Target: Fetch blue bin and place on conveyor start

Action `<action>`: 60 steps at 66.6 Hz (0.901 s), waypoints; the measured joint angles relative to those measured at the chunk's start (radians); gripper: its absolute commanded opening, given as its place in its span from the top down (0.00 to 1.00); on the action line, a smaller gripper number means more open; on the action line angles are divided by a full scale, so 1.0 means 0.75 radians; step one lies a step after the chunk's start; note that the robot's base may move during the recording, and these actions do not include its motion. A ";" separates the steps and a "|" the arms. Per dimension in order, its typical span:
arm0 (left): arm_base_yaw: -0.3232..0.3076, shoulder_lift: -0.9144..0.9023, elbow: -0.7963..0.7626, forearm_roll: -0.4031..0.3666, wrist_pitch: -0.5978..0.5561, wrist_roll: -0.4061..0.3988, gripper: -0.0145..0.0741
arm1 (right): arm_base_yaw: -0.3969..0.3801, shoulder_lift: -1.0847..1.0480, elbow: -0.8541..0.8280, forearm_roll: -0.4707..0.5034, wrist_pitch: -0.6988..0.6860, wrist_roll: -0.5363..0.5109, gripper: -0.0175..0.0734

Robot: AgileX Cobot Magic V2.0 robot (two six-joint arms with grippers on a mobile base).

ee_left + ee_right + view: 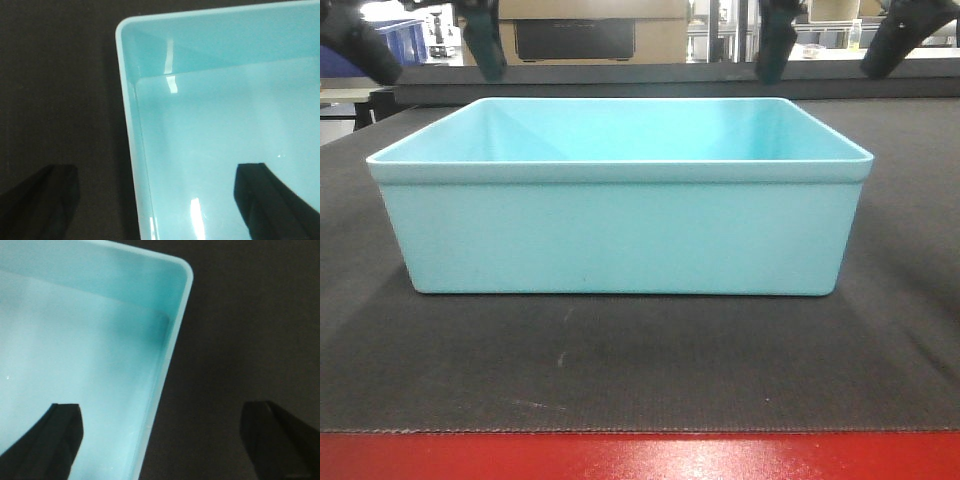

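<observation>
The blue bin [620, 200], a pale aqua tub, stands empty and upright on the dark grey woven conveyor belt [620, 370], just behind the red front edge strip [640, 457]. My left gripper [425, 45] is open above the bin's left end. In the left wrist view it [155, 200] straddles the left wall [131, 130], one finger over the belt [50, 90] and one over the bin's inside. My right gripper [840, 40] is open above the right end. In the right wrist view it [160, 440] straddles the right wall [172, 340]. Neither holds anything.
The belt [250, 340] stretches out on both sides of the bin and behind it. Beyond its far edge stand a brown cardboard box with a dark panel [575, 38] and dark royal-blue bins [405, 35] at the back left.
</observation>
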 measured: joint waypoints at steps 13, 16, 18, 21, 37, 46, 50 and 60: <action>0.037 -0.207 -0.007 0.013 0.029 0.007 0.64 | -0.088 -0.202 0.000 -0.003 0.006 0.002 0.72; 0.061 -0.258 -0.007 0.016 0.036 0.019 0.75 | -0.115 -0.251 0.000 -0.006 0.008 0.002 0.82; 0.079 -0.293 -0.005 0.016 0.038 0.029 0.81 | -0.129 -0.282 0.000 -0.012 0.014 0.002 0.88; 0.109 -0.346 0.009 0.019 0.043 0.045 0.91 | -0.152 -0.337 0.006 -0.030 0.016 0.002 0.97; 0.293 -0.646 0.277 0.033 -0.007 0.105 0.96 | -0.186 -0.621 0.249 -0.137 -0.063 0.005 0.98; 0.336 -0.826 0.529 0.032 -0.136 0.116 0.96 | -0.186 -0.791 0.491 -0.144 -0.207 0.005 0.98; 0.337 -0.924 0.655 0.032 -0.199 0.116 0.96 | -0.186 -0.869 0.613 -0.146 -0.285 0.005 0.98; 0.338 -1.184 0.948 0.039 -0.383 0.119 0.96 | -0.186 -1.113 0.899 -0.151 -0.500 0.005 0.98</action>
